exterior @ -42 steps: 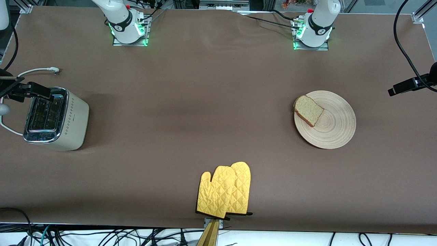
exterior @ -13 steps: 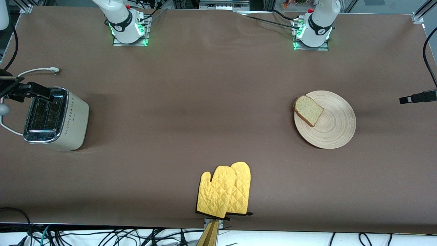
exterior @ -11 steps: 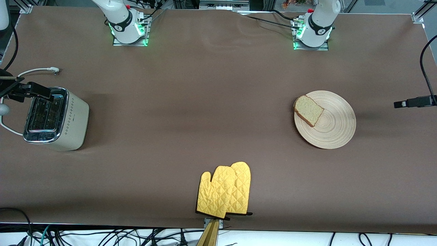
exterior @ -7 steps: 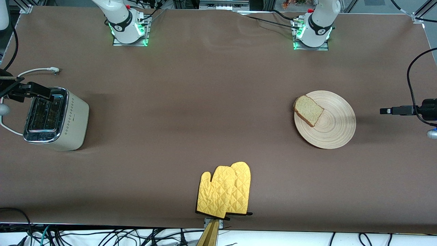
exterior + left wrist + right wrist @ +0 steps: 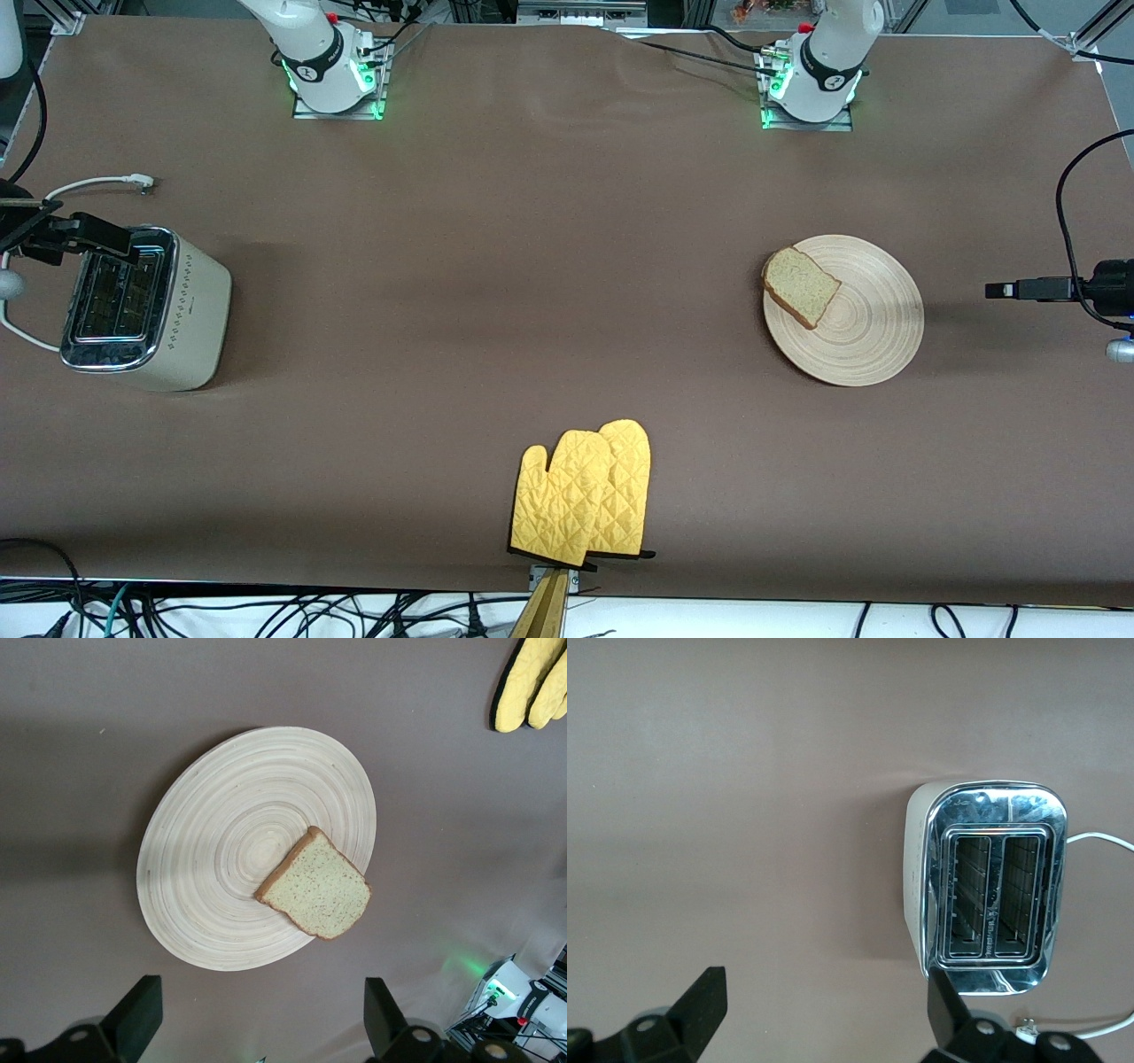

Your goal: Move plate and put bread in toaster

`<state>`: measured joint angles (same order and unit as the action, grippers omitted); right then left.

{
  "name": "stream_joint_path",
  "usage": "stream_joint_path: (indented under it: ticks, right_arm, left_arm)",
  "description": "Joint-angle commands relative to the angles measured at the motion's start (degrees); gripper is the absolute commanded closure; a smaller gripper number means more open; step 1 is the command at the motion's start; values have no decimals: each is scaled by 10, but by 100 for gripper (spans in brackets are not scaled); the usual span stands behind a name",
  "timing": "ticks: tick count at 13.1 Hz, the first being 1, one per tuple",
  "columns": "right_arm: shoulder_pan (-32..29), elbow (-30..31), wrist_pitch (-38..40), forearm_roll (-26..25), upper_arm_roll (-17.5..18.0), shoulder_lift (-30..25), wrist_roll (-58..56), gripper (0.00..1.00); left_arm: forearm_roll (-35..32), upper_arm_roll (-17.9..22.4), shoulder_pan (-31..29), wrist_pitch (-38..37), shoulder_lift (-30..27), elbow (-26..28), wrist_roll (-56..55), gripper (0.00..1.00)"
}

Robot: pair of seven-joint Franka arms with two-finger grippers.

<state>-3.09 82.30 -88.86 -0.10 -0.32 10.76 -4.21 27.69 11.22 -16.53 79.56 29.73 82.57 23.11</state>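
Observation:
The pale wooden plate (image 5: 864,328) lies toward the left arm's end of the table. The bread (image 5: 802,285) lies flat on its rim, on the side toward the toaster. Both show in the left wrist view, plate (image 5: 213,868) and bread (image 5: 317,886). My left gripper (image 5: 1014,289) hangs open and empty over bare table between the plate and the table's end; its fingers stand wide apart in its wrist view (image 5: 257,1028). The cream toaster (image 5: 146,310) stands at the right arm's end, slots empty (image 5: 992,877). My right gripper (image 5: 89,235) waits open and empty over the toaster's top edge (image 5: 822,1010).
Yellow oven mitts (image 5: 585,496) lie at the table edge nearest the front camera, midway along it, and show in the left wrist view (image 5: 532,682). The toaster's white cord (image 5: 89,184) trails on the table, farther from the front camera than the toaster.
My left gripper has come in from the table's end toward the plate, then held still for the last half second. The right arm, plate, bread and toaster have not moved.

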Motion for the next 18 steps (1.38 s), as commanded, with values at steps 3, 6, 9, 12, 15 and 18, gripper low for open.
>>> stream_joint_path:
  ticks: [3, 6, 9, 12, 15, 18]
  right_arm:
    - [-1, -7, 2, 7, 0, 1, 8, 0]
    - [-1, -7, 2, 7, 0, 1, 9, 0]
    - [-1, -7, 2, 7, 0, 1, 9, 0]
    - [-1, -6, 2, 7, 0, 1, 10, 0]
    - [-2, -7, 2, 7, 0, 1, 10, 0]
    - [-1, -7, 2, 7, 0, 1, 10, 0]
  left_arm:
    - [35, -4, -18, -25, 19, -9, 27, 0]
    - [-17, -4, 6, -37, 15, -23, 33, 0]
    - [-18, -4, 5, -36, 21, -24, 50, 0]
    - [-19, -3, 13, -34, 33, -28, 100, 0]
    - [-12, 3, 2, -15, 63, -27, 176, 0]
    - [3, -1, -30, 24, 87, -18, 197, 0]
